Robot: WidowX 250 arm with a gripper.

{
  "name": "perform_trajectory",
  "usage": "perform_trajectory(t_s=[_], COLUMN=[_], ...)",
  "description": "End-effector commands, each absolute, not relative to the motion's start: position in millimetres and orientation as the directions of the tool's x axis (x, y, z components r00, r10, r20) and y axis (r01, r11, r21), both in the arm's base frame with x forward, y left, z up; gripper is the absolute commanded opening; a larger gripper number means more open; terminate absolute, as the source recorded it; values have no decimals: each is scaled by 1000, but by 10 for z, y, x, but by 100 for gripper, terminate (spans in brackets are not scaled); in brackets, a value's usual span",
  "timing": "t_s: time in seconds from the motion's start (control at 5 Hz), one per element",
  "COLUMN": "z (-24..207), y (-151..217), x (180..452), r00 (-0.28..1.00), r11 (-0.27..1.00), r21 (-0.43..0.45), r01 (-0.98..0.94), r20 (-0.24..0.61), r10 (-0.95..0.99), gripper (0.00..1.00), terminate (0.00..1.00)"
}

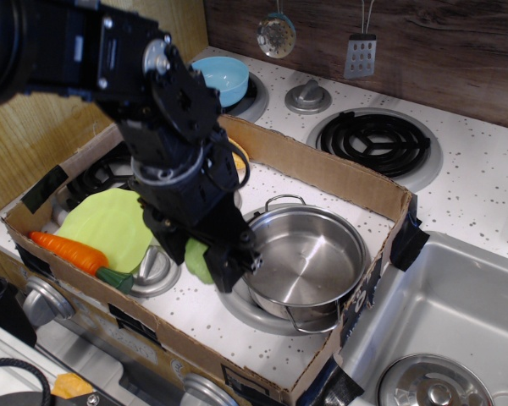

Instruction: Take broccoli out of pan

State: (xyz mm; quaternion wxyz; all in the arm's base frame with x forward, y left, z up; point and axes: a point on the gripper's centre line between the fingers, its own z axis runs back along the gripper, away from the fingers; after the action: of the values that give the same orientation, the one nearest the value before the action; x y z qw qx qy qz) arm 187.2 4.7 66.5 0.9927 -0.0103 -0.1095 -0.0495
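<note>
The gripper [210, 259] hangs low over the toy stove top, its black fingers closed around the broccoli [198, 260], which shows as a pale green lump poking out on the side away from the pan [309, 258]. The broccoli is outside the pan, held just off its rim and above the white speckled surface. The pan sits right beside the gripper, empty and shiny, with one wire handle toward the front and one toward the back. On the gripper's other side lies a flat green plate [110, 227], and touching its near edge an orange carrot [72, 251]. A cardboard wall [339, 178] boxes all of this in. Well behind the arm, a blue bowl [222, 79] rests on a back burner.
</note>
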Motion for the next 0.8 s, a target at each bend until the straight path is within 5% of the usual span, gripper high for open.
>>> perform_trajectory(t_s=[0.0,0.2,0.6], z=[513,422,418], y=[248,267,287], x=[1772,1785,1807], r00=[965,958,948], r11=[993,992,988], r21=[7,-8,2], r01=[119,128,154], r20=[236,259,280], r10=[-117,-122,-148], gripper=[0,100,100], terminate=[0,0,0])
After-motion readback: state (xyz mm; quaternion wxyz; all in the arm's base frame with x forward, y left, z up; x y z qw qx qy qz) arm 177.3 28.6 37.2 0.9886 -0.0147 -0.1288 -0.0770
